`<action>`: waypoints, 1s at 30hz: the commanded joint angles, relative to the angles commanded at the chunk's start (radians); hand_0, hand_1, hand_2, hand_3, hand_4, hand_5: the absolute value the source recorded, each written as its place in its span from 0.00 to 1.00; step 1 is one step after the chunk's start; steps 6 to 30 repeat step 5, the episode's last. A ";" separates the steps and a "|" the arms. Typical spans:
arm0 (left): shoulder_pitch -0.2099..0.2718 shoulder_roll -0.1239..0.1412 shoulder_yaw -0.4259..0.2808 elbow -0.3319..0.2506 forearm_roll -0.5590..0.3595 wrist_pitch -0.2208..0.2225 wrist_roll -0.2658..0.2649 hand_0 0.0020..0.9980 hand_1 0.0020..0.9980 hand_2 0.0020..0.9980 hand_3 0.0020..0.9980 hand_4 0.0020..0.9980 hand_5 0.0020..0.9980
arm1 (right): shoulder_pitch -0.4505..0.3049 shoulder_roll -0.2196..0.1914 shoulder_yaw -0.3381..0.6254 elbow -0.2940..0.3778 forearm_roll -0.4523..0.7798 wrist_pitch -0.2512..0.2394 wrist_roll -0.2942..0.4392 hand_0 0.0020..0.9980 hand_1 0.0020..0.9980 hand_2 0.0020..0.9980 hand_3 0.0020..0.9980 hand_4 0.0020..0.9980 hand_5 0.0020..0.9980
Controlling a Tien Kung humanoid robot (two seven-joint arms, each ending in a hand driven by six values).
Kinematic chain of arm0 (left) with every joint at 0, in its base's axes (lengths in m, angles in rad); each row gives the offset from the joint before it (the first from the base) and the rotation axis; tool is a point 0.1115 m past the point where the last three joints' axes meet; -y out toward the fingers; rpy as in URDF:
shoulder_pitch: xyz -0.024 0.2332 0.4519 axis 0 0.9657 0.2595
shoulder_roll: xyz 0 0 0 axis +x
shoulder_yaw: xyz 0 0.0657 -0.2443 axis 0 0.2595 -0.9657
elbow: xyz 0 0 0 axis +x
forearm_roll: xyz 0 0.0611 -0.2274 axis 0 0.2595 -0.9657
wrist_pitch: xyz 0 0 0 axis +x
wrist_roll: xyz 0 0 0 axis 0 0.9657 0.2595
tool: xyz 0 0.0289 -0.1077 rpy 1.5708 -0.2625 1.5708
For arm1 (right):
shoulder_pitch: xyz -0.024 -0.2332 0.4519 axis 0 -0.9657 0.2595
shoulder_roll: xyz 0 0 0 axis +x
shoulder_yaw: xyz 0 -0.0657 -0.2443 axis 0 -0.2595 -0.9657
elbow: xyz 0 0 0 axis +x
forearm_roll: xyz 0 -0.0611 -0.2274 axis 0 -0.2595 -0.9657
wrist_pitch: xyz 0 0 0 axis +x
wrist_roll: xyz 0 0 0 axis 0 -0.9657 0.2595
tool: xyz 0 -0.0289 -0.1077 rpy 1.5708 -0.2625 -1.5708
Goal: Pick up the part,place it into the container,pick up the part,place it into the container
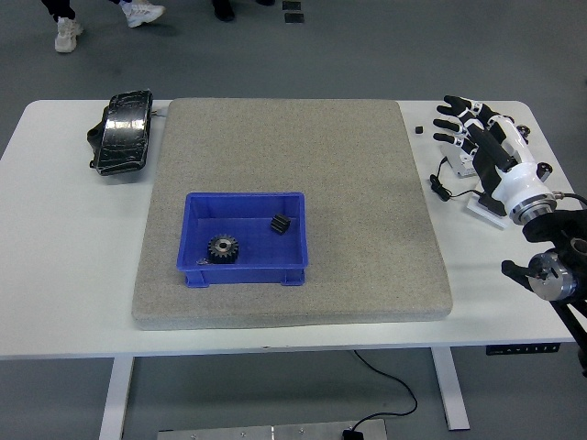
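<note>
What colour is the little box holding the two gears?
Blue. The box sits on the grey mat, clearest in the head view.

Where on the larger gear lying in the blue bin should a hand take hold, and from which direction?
The larger gear lies flat on the blue bin's floor, teeth facing outward, so I would pinch it across its toothed rim, coming straight down from above. The bin's walls block a sideways approach, and the near-left wall is close. The smaller gear sits well clear.

A robotics lab: a white tabletop on grey floor, with a grey mat across its middle.
</note>
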 joint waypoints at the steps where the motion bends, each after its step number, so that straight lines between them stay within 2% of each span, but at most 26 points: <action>1: -0.001 0.000 0.000 0.000 -0.001 -0.001 -0.001 0.68 0.67 0.63 0.58 0.58 0.47 | -0.001 0.000 0.002 0.002 -0.004 -0.002 -0.001 0.67 0.70 0.72 0.69 0.82 0.50; 30: -0.003 0.002 0.005 0.002 -0.005 -0.004 -0.007 0.68 0.67 0.63 0.58 0.58 0.47 | -0.006 -0.004 0.008 0.013 -0.026 -0.012 -0.004 0.67 0.70 0.72 0.69 0.82 0.50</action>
